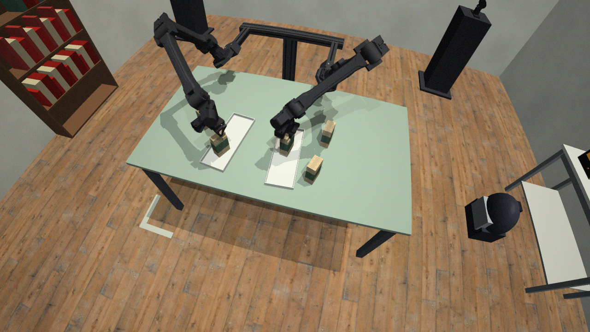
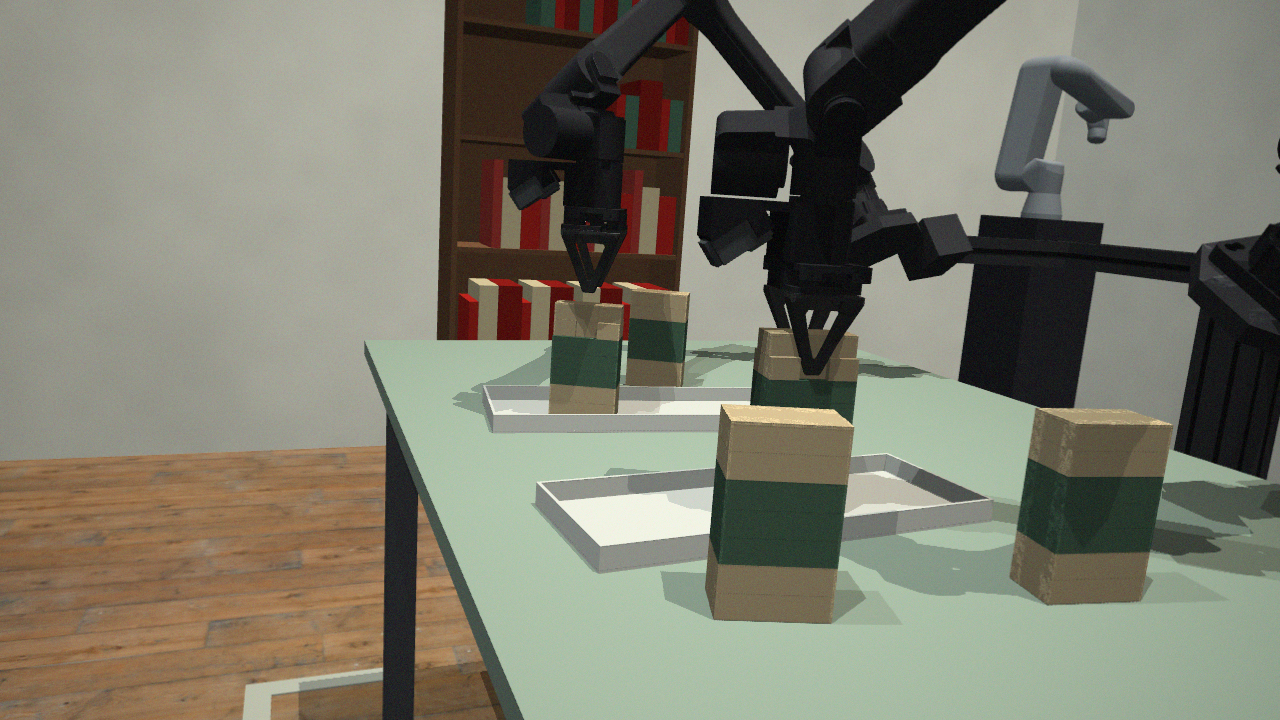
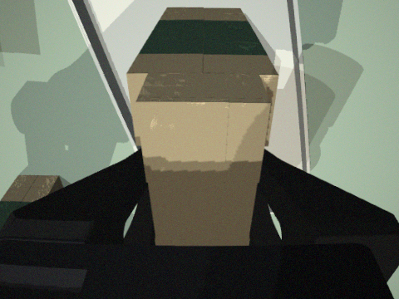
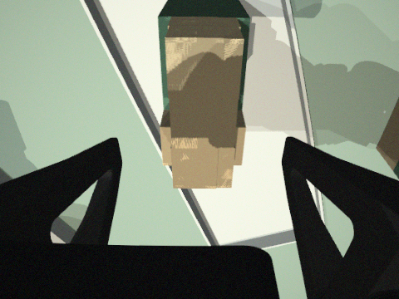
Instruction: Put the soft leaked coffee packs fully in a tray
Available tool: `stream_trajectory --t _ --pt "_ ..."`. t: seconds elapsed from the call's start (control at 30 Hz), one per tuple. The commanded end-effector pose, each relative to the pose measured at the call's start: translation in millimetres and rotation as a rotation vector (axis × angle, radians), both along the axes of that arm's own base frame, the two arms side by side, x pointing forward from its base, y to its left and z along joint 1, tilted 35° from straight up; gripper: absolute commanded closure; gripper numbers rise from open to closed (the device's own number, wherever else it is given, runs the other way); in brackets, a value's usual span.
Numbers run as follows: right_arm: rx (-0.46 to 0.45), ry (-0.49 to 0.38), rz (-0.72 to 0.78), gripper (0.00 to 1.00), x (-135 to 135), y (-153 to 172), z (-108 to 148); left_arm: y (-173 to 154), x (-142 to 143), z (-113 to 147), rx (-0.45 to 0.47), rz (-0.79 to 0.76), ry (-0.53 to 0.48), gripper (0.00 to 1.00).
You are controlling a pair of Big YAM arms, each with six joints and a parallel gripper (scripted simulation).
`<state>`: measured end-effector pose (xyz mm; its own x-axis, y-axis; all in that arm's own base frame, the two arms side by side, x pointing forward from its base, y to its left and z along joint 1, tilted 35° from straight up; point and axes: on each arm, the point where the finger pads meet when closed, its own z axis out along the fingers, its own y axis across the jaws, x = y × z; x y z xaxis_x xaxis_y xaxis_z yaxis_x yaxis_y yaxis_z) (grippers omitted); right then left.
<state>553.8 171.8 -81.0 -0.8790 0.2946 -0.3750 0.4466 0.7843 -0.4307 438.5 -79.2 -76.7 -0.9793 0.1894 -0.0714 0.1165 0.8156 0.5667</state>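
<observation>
My left gripper (image 1: 286, 136) (image 2: 810, 358) (image 3: 203, 150) is shut on a tan and green coffee pack (image 1: 285, 146) (image 2: 778, 389) (image 3: 199, 37), upright at the near tray (image 1: 280, 177) (image 2: 608, 553). Its lower end is partly hidden; contact with the tray is unclear. My right gripper (image 2: 588, 290) (image 4: 201, 149) is open just above another pack (image 1: 220, 145) (image 2: 585, 360) (image 4: 201, 116). That pack stands upright in the far tray (image 1: 241, 123) (image 2: 519, 422). Two packs (image 1: 327, 134) (image 2: 1090, 505) (image 1: 313, 169) (image 2: 778, 523) stand on the bench.
A fifth pack (image 2: 657, 338) (image 4: 391, 141) stands on the bench behind the far tray, mostly hidden by my right arm in the top view. The green table (image 1: 362, 185) has its front edge beyond the trays. One bench pack stands close beside the near tray.
</observation>
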Motion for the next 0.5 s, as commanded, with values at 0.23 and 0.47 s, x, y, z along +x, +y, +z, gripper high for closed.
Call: stream_trajectory --t 0.23,0.47 --pt "-0.009 0.009 -0.040 0.24 -3 6 21 15 3 -13 0.003 0.005 0.004 0.77" --pt "-0.003 -0.001 -0.015 0.24 -3 22 24 17 7 -18 0.002 0.005 0.000 0.77"
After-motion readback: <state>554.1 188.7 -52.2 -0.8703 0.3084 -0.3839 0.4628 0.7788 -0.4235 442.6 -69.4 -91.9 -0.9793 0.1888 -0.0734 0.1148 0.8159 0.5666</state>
